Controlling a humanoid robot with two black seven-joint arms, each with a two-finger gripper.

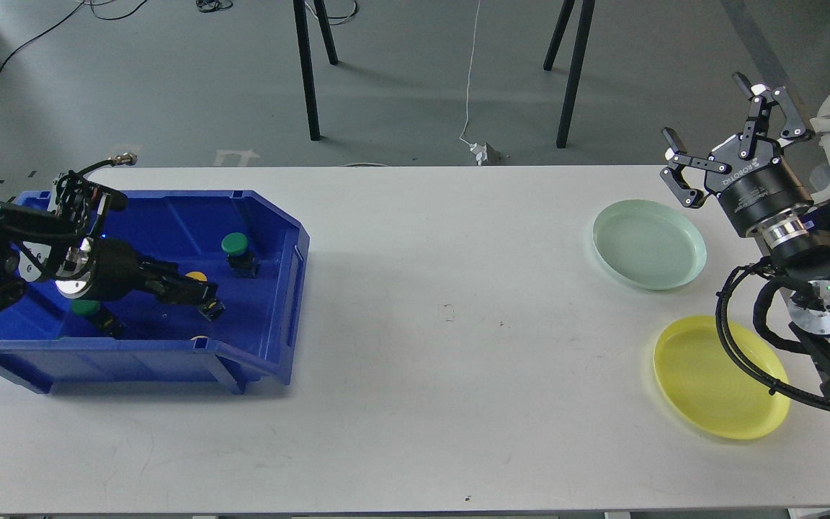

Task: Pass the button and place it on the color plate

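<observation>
A blue bin (271,216) on the table's left holds a green-capped button (235,245) at the back right and another green button (86,308) at the front left. A yellow cap (196,276) shows just above my left gripper (199,294), which reaches low into the bin; its dark fingers cannot be told apart, and a black piece (211,310) sits at their tip. My right gripper (703,107) is open and empty, raised behind the pale green plate (649,245). The yellow plate (721,378) lies nearer, at the front right.
The white table (444,324) spans the view between the bin and the plates. Black stand legs (307,72) and a white cable with a plug (480,151) are on the floor beyond the far edge.
</observation>
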